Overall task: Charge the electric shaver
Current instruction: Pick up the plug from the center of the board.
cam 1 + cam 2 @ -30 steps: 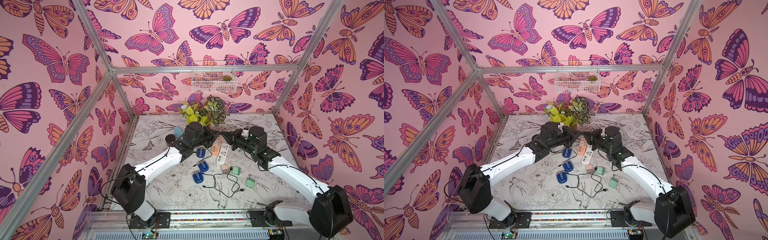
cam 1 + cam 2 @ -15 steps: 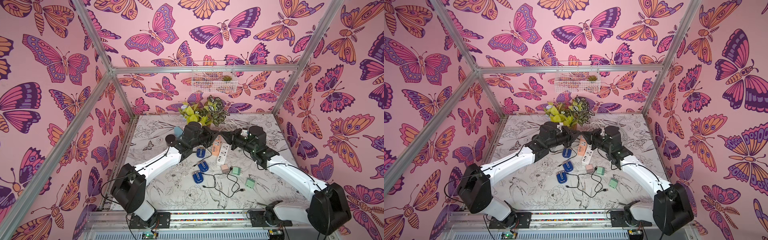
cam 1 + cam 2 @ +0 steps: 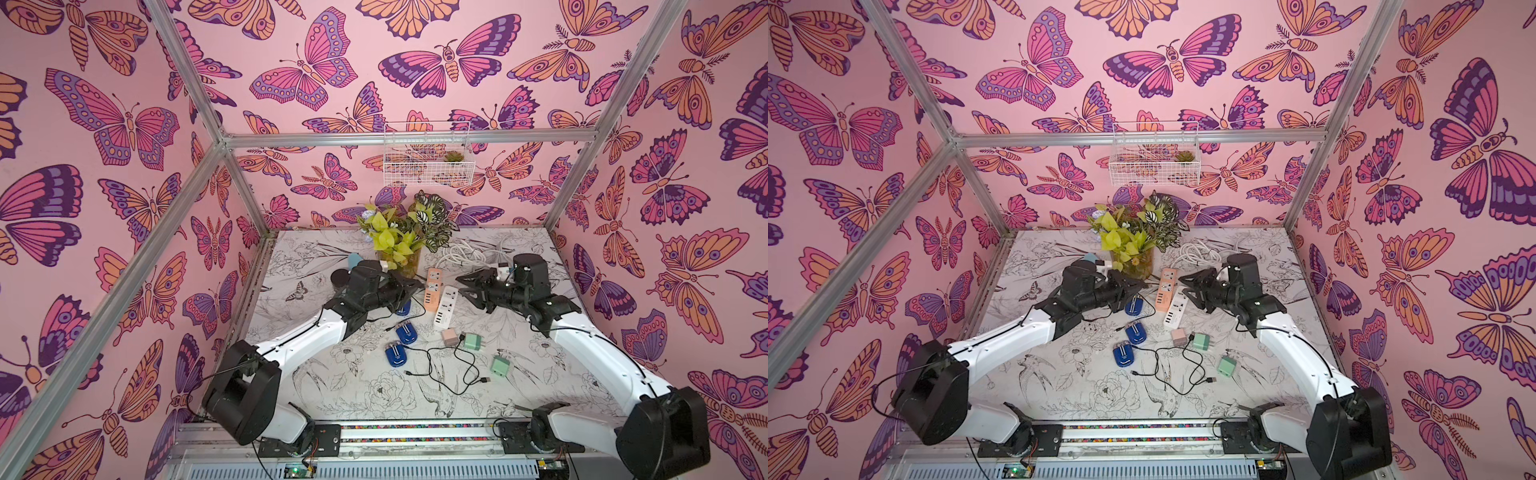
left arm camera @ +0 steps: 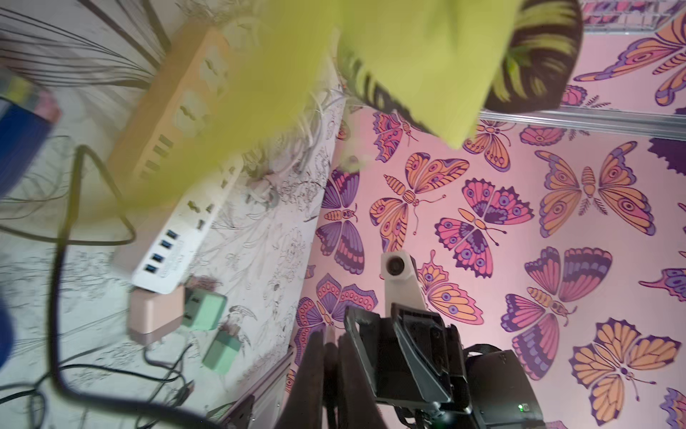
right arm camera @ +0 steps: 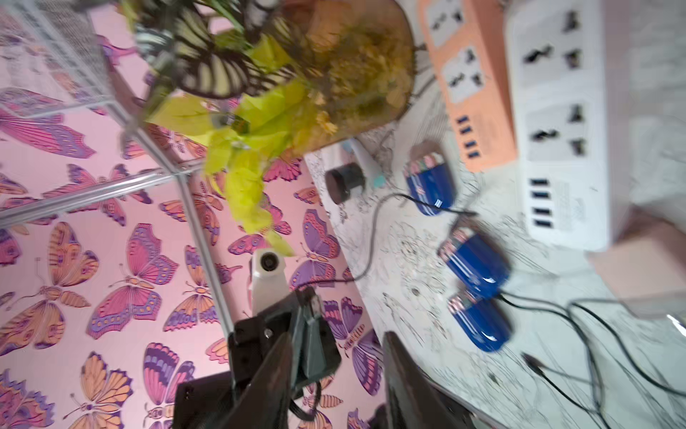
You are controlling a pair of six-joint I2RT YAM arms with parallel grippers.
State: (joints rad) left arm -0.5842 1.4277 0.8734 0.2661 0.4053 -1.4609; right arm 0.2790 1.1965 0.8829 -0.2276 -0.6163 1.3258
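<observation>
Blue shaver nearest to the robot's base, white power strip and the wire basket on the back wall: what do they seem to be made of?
Blue shaver: probably glossy plastic; bright highlights on its rounded shell show in the right wrist view.
White power strip: likely matte plastic, even surface without shine.
Wire basket: thin white rods in a grid, probably coated metal.

No legible text anywhere; faint print on the white power strip [image 4: 174, 237] unreadable.
</observation>
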